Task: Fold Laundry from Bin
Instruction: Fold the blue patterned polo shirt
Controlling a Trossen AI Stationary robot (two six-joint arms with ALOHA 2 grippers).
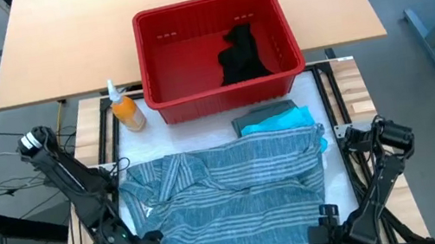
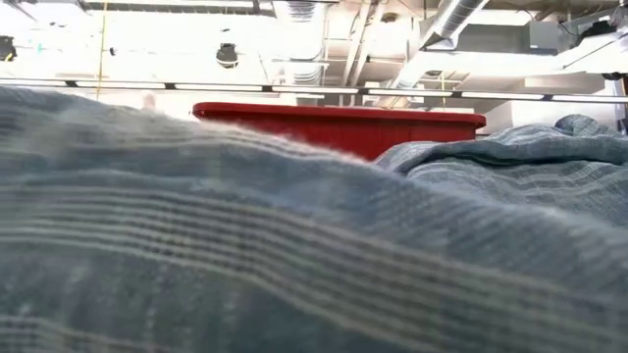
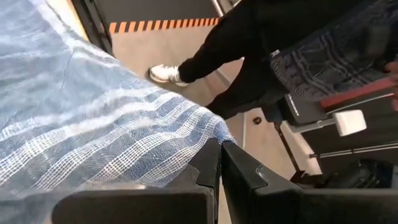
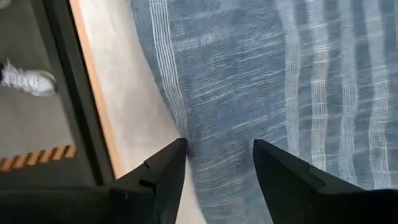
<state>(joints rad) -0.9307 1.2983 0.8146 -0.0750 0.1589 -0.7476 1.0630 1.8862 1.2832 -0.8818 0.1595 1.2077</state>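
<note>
Item: blue-grey striped button shirt [image 1: 229, 195], spread flat on table's near half, your main piece. Left gripper [image 3: 219, 163] at near left hem, fingers together, clamped on shirt edge. Right gripper [image 4: 217, 163] at near right hem, fingers apart over cloth. Red slotted plastic bin [image 1: 157, 61] behind, black garment [image 1: 240, 55] inside. Turquoise garment [image 1: 296, 118] and grey-green garment [image 1: 264, 114] between bin and shirt
</note>
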